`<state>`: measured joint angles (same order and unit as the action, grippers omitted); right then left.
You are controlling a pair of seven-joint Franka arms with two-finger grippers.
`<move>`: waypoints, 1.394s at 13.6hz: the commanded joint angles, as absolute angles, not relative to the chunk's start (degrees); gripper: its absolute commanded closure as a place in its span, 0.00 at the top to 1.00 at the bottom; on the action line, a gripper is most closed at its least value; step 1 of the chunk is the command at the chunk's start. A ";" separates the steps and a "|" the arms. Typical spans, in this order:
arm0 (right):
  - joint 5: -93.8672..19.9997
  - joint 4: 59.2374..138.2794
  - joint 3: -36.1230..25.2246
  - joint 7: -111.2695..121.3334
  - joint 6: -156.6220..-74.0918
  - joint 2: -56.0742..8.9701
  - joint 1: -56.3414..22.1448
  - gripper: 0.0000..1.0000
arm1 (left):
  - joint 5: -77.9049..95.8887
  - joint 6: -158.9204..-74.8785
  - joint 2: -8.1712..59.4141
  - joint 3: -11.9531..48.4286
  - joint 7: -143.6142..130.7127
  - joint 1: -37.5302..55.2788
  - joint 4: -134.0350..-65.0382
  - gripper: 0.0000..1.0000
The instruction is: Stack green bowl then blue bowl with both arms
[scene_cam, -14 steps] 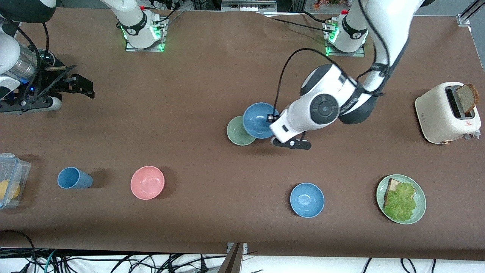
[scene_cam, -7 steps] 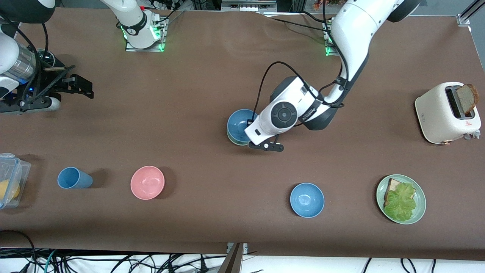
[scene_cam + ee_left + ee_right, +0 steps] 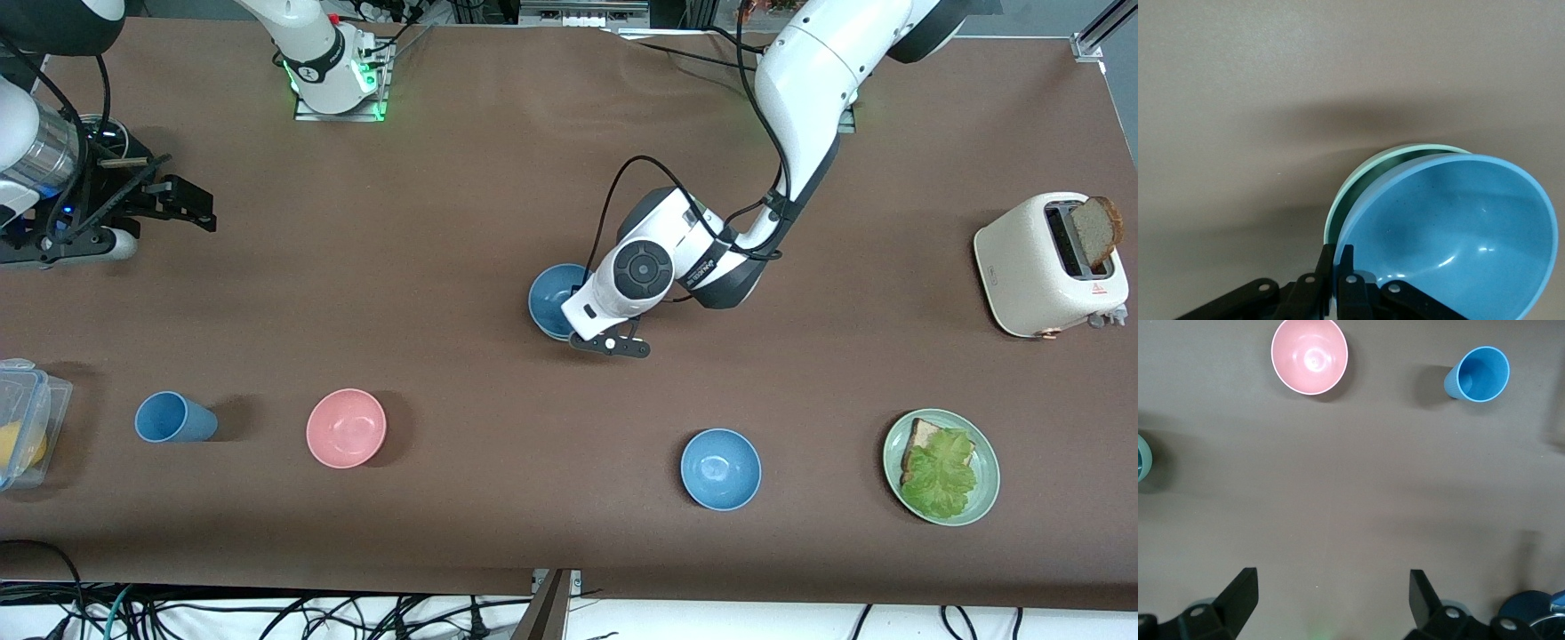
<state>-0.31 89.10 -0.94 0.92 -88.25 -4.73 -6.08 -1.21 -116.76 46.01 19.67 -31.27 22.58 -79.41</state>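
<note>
Blue bowl [image 3: 1451, 240]: small, round, smooth, faint gloss inside; nested in the green bowl at mid-table, rim tilted slightly. Partly covered by the left arm's wrist in the front view.

Green bowl [image 3: 1358, 183]: pale mint, matte; only a crescent of rim showing past the blue bowl in the left wrist view; not made out in the front view.

Left gripper [image 3: 1338, 267]: black, two thin fingers clamped on the blue bowl's rim, one inside, one outside. Partly hidden under the white wrist housing in the front view.

Right gripper [image 3: 1331, 587]: black, fingers spread wide, nothing between them; hanging over the right arm's end of the table, waiting. Fingertips clear of the frame edge.

Second blue bowl [image 3: 720, 468]: same shape, alone, nearer to the front camera than the stack.

Pink bowl [image 3: 346, 428]: matte, round, same size, near the front camera.

Blue cup [image 3: 173, 418]: taller, tapered, standing upright beside the pink bowl, toward the right arm's end.

Green plate [image 3: 985, 449]: flat, glazed, carrying bread and crinkled lettuce.

Toaster [image 3: 1031, 267]: cream, rounded, a brown slice standing in one slot.

Clear plastic box [image 3: 40, 396]: cut off by the frame edge; something yellow inside, not identifiable.

Table [image 3: 444, 222]: brown matte cloth.
</note>
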 commanded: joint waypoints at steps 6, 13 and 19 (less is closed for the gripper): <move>0.26 87.63 -0.62 1.67 -87.36 -5.19 -5.36 1.00 | -2.37 -112.96 43.34 19.16 -31.29 20.93 -76.99 1.00; 0.26 87.63 -0.62 1.67 -87.36 -5.19 -5.36 1.00 | -4.38 -97.15 29.11 18.98 -30.94 9.16 -76.91 1.00; 0.26 87.63 -0.62 1.67 -87.36 -5.19 -5.27 1.00 | -4.74 -91.76 18.31 16.11 -8.66 -4.39 -78.65 1.00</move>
<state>-0.29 89.08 -1.05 0.92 -88.25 -4.76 -5.99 -4.17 -92.01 23.14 17.93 -16.43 -2.12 -75.53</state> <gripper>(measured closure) 0.000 0.000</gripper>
